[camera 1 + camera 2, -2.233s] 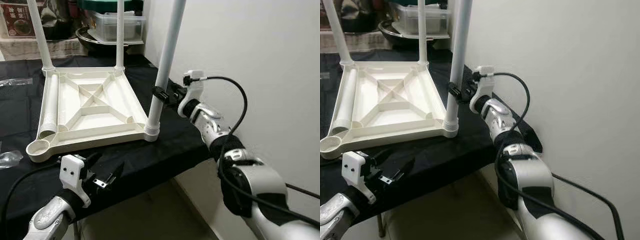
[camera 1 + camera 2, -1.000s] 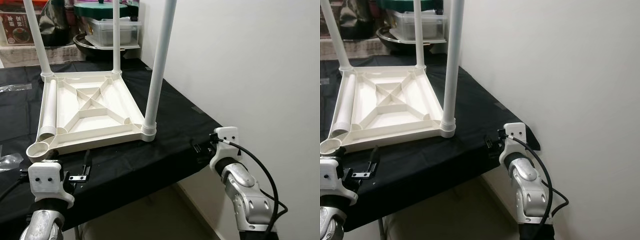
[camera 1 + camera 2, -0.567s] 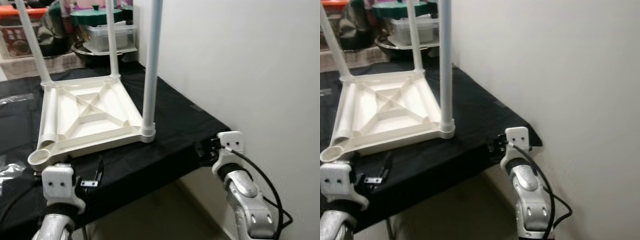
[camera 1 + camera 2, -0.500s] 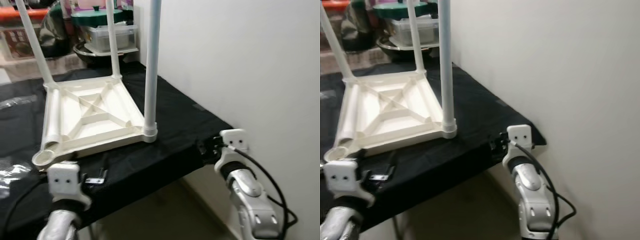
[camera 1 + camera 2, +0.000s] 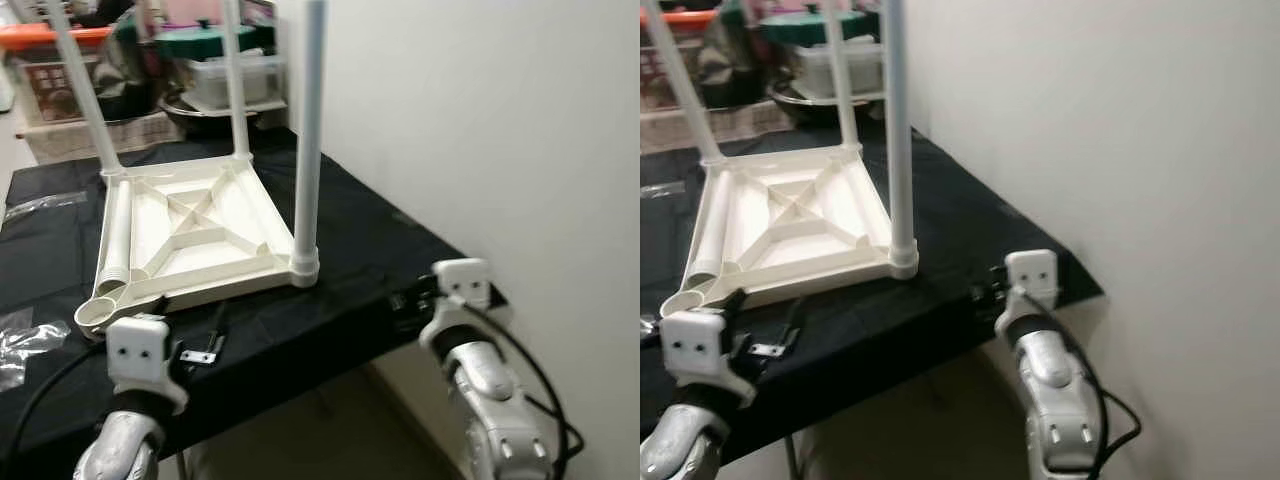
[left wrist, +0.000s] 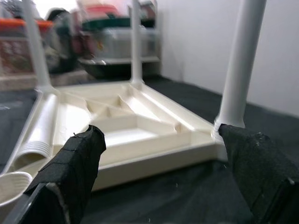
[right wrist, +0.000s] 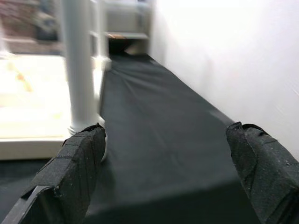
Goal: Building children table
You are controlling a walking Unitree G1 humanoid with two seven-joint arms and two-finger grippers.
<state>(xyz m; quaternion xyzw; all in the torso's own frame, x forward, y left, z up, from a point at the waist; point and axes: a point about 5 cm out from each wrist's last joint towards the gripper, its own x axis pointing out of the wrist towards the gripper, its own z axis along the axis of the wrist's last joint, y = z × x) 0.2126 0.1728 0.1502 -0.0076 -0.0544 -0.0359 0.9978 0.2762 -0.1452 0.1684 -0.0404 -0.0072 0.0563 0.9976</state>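
Head views: the upturned tabletop [image 5: 185, 235] lies on the black cloth [image 5: 360, 240], three legs up, near-left socket [image 5: 100, 315] empty. Wrist views: left gripper [image 6: 159, 177] and right gripper [image 7: 163, 172] both spread, holding nothing. A loose leg [image 6: 39, 135], probably, lies inside the frame; a careless reach could knock the near-right leg [image 5: 308, 140].

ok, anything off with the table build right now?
One thing: the tabletop lies upside down with three legs standing, but the fourth leg lies loose inside it, beside the empty corner socket. Both the left gripper and right gripper hover open at the cloth's edge.

left claw [image 6: 159, 172] spread, right claw [image 7: 173, 177] spread
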